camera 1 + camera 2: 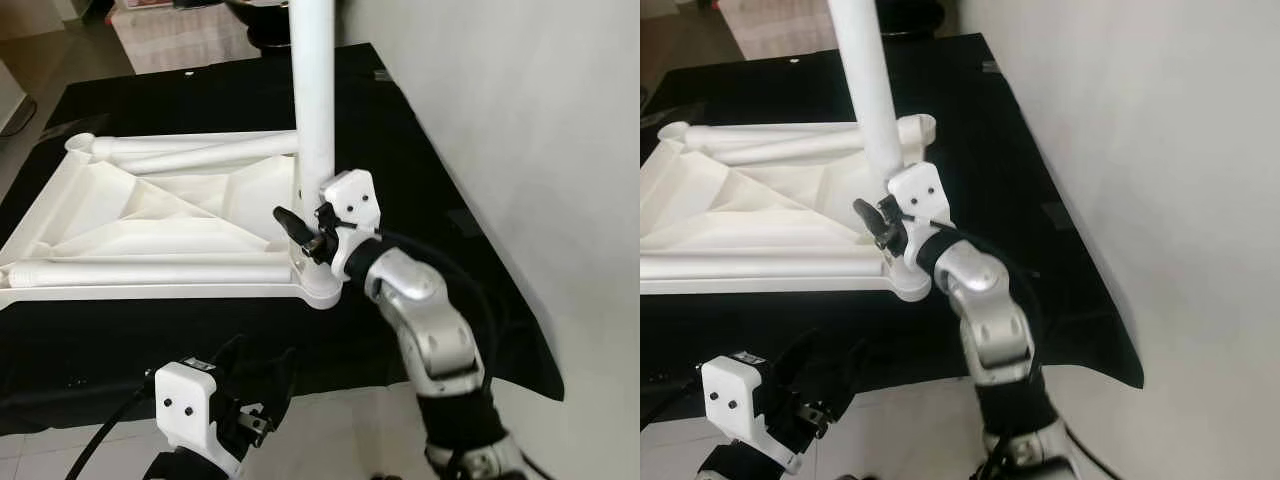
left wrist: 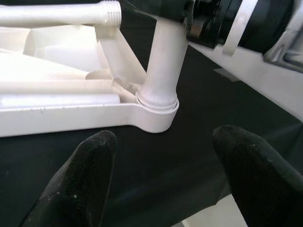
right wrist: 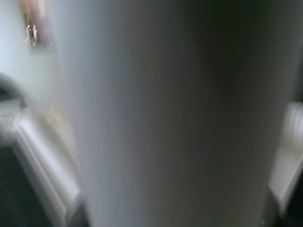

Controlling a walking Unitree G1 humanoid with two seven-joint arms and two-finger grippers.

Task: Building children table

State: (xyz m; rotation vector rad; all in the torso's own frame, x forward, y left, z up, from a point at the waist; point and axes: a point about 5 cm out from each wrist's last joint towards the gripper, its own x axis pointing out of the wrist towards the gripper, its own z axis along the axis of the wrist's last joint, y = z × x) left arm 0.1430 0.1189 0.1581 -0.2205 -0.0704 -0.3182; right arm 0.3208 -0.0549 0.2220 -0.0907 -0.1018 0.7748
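- One upright table leg (image 1: 312,90) sits in the tabletop (image 1: 150,215) corner socket; my right gripper (image 1: 300,232) clasps it low.
- Smooth, stiff, light plastic, I judge; I'd grip near the base.
- My left gripper (image 2: 161,161) hangs wide apart, empty.

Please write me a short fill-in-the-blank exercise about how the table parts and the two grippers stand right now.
1. The right gripper is closed on the upright ____.
2. That leg stands in a corner socket of the upturned white ____.
3. The black cloth lies under the tabletop; three more legs lie ____ on it.
4. The left gripper is ____, holding nothing.

Missing words: leg; tabletop; flat; open
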